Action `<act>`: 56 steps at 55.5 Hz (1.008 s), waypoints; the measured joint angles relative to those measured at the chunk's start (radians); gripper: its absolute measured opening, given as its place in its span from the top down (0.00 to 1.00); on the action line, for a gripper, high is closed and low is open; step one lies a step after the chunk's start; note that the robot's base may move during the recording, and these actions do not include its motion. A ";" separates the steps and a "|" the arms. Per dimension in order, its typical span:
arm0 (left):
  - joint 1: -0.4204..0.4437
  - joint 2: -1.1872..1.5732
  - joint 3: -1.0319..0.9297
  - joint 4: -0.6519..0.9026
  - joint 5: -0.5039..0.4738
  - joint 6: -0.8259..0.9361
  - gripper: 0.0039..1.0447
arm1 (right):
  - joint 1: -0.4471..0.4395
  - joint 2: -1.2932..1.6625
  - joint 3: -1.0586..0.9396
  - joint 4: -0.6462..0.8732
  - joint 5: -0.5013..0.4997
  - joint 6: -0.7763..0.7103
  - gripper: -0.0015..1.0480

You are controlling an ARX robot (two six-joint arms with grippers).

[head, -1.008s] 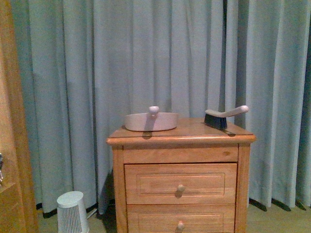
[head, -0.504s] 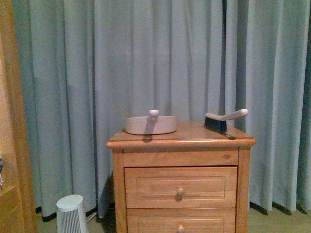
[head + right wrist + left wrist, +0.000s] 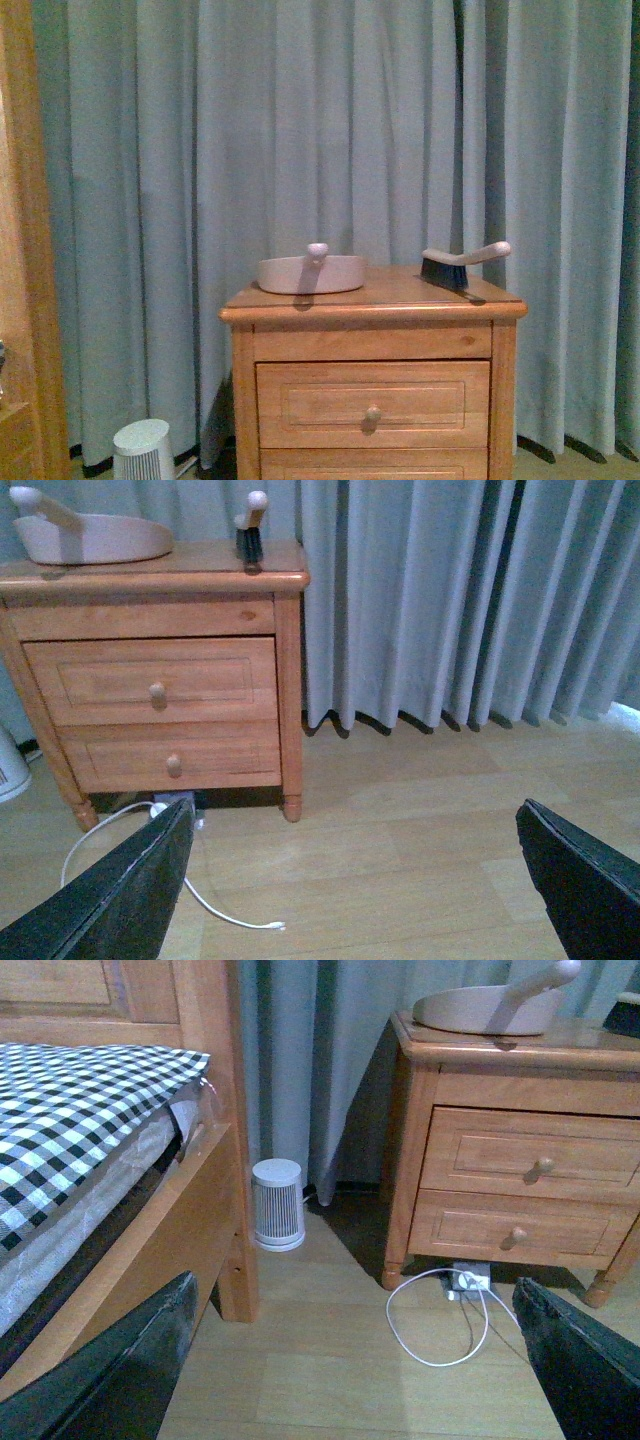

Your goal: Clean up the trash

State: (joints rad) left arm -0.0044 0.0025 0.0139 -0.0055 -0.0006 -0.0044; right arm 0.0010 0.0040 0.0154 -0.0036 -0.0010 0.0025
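The trash is out of view in every frame. A pale dustpan (image 3: 311,273) with an upright handle and a dark-bristled hand brush (image 3: 455,264) rest on top of the wooden nightstand (image 3: 375,370). Neither arm shows in the front view. My left gripper (image 3: 355,1365) hangs open over bare wood floor between the bed and the nightstand, with nothing between its black fingers (image 3: 120,1380). My right gripper (image 3: 350,880) is open over the floor to the right of the nightstand (image 3: 160,680), also holding nothing. The dustpan (image 3: 90,535) and brush (image 3: 250,530) show in the right wrist view too.
A bed with a black-and-white checked cover (image 3: 80,1110) and wooden frame stands left of the nightstand. A small white ribbed appliance (image 3: 277,1203) sits on the floor between them. A white cable (image 3: 440,1320) loops under the nightstand. Grey-blue curtains (image 3: 350,130) hang behind.
In the front view the nightstand, dustpan and brush have slid lower in the picture, so the camera has risen or tilted up. Nothing was picked up or moved.
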 joint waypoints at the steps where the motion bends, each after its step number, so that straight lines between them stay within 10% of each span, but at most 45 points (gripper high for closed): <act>1: 0.000 0.000 0.000 0.000 0.000 0.000 0.07 | 0.000 0.000 0.000 0.000 0.000 0.000 0.07; 56: 0.000 0.000 0.000 0.000 0.000 0.000 0.07 | 0.000 0.000 0.000 0.000 0.000 0.000 0.07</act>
State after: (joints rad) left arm -0.0044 0.0025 0.0139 -0.0055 -0.0002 -0.0044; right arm 0.0010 0.0040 0.0154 -0.0036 -0.0010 0.0025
